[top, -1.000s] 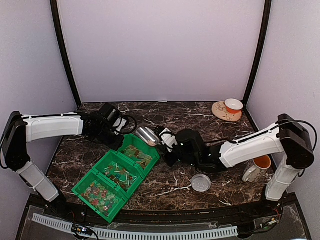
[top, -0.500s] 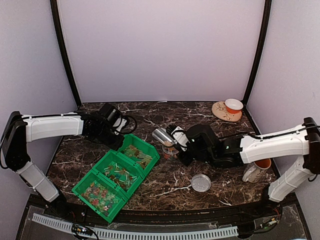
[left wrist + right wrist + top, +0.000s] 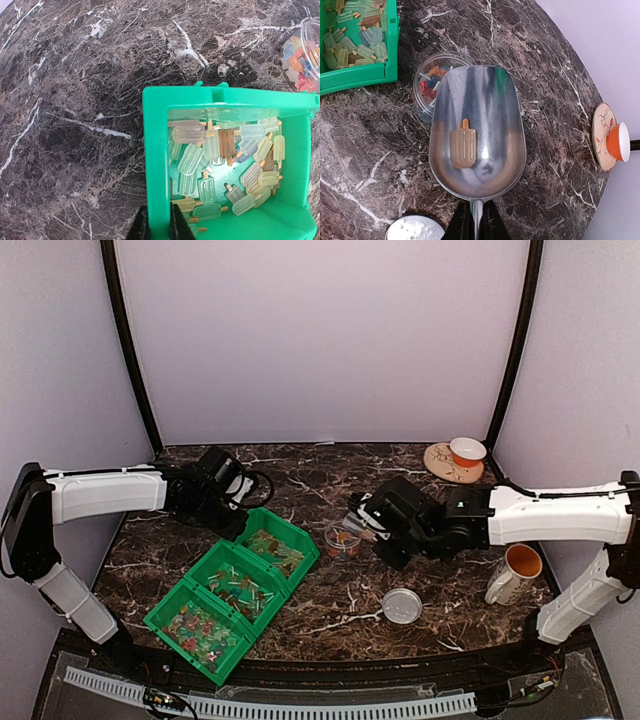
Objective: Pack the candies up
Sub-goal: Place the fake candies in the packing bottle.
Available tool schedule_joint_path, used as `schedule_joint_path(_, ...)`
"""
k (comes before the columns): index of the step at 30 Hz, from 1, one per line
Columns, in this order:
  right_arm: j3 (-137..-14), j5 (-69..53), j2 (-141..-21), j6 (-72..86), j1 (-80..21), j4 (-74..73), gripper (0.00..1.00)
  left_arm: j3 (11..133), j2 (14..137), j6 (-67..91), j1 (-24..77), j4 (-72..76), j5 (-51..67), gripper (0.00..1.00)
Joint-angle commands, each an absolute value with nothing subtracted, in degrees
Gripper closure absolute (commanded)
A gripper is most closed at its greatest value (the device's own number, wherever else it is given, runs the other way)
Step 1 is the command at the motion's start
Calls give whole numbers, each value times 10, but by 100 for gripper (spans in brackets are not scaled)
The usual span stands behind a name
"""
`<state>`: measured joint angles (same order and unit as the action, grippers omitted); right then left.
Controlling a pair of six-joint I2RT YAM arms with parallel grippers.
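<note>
Small popsicle-shaped candies [image 3: 220,160] fill the far one of three joined green bins [image 3: 298,538]; more lie in the other two bins [image 3: 205,625]. A small clear jar [image 3: 342,540] stands right of the bins with red and orange candies [image 3: 427,82] in it. My left gripper [image 3: 159,225] is shut on the far bin's wall [image 3: 155,150]. My right gripper [image 3: 476,222] is shut on the handle of a metal scoop [image 3: 490,100]. The scoop is held over the jar's right side, with one brown candy [image 3: 463,145] lying in it.
The jar's grey lid [image 3: 402,605] lies on the marble table near the front. A white mug [image 3: 512,575] with an orange inside stands at the right. A saucer with an orange, white-lined cup [image 3: 455,460] sits at the back right corner.
My right arm has carried the scoop rightward from the far bin's edge to the jar, and the jar now shows. The left arm and bins have not moved.
</note>
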<state>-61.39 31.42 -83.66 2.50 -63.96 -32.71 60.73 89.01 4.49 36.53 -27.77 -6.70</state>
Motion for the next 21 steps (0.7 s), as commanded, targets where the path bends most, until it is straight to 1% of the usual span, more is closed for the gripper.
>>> schedule_joint_path(1, -656, 337, -846, 43, -636, -434, 100, 630, 873, 45, 363, -274, -73, 100)
schedule_joint_path(14, -745, 343, -910, 24, -645, -534, 100, 632, 876, 45, 363, -276, -73, 100)
schedule_joint_path(21, -796, 359, -965, 9, -652, -589, 100, 632, 877, 45, 363, -276, -70, 100)
